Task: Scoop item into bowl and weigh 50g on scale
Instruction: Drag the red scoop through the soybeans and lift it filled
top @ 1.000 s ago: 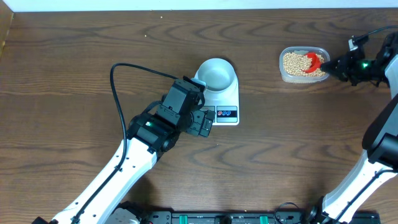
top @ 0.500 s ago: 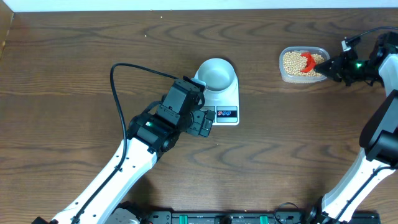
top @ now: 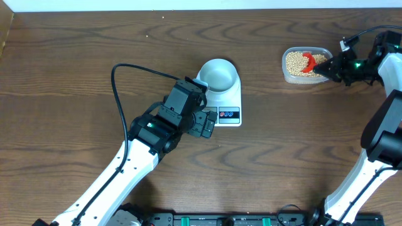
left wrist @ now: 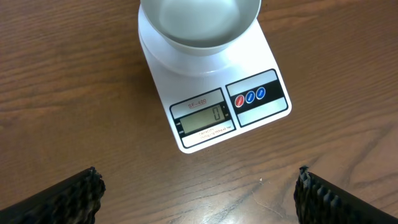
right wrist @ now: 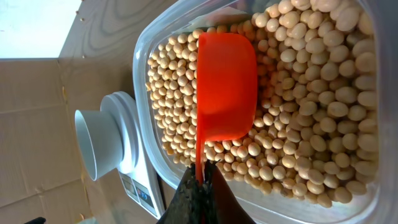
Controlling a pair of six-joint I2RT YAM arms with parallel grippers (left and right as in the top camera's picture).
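Note:
The tan-yellow beans (top: 295,62) fill a clear plastic tub (top: 306,78) at the far right; they also show in the right wrist view (right wrist: 311,124). My right gripper (top: 329,66) is shut on the handle of a red scoop (top: 308,61), whose cup (right wrist: 225,87) lies on its side among the beans. The pale bowl (top: 219,73) stands empty on the white scale (top: 228,102). In the left wrist view the bowl (left wrist: 199,25) sits on the scale (left wrist: 214,106), whose display reads 0. My left gripper (top: 204,123) is open just left of the scale's display.
A black cable (top: 125,75) loops over the table left of the scale. The tub stands close to the table's right side, with my right arm (top: 383,125) beside it.
My right gripper has shifted the red scoop leftward across the tub, over the beans. The left arm, bowl and scale have not moved.

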